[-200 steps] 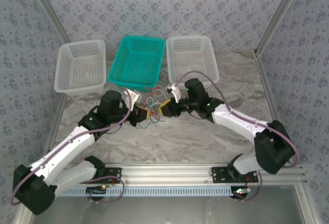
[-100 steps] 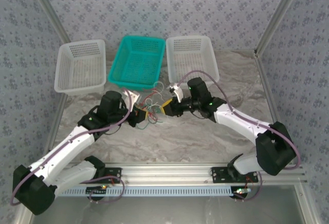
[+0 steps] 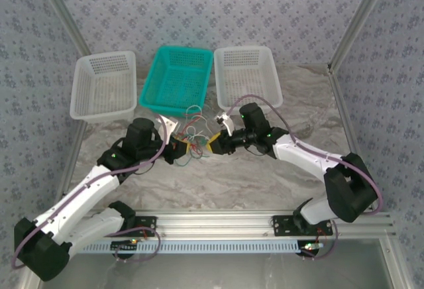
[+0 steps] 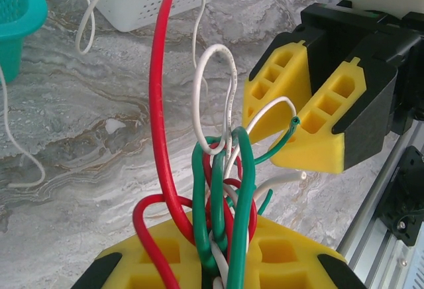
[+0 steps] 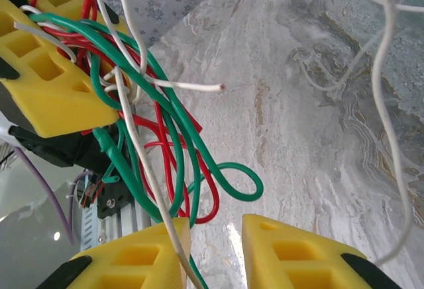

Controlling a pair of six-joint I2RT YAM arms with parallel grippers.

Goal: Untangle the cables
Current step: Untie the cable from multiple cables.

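Note:
The cables (image 3: 194, 135) are a small clump of green, red and white wires hanging between my two grippers above the marble table. My left gripper (image 3: 181, 148) is shut on the clump. In the left wrist view, green, red and white strands (image 4: 218, 183) are pinched between its yellow fingers (image 4: 152, 262). My right gripper (image 3: 213, 144) faces it from the right, a short gap away. Its jaws (image 5: 215, 229) stand open, with bare table showing between them. A white wire (image 5: 142, 170) lies across its left finger (image 5: 132, 262). Green and red loops (image 5: 199, 170) hang just ahead of it.
Three baskets stand along the back: a white one (image 3: 105, 113) at the left, a teal one (image 3: 169, 109) in the middle, another white one (image 3: 245, 49) at the right. The teal basket's front edge is close behind the clump. An aluminium rail (image 3: 218, 221) runs along the near edge.
My right wrist has shifted slightly, out and then back toward the clump. The wire loops have swayed a little. My left gripper has kept its hold and place.

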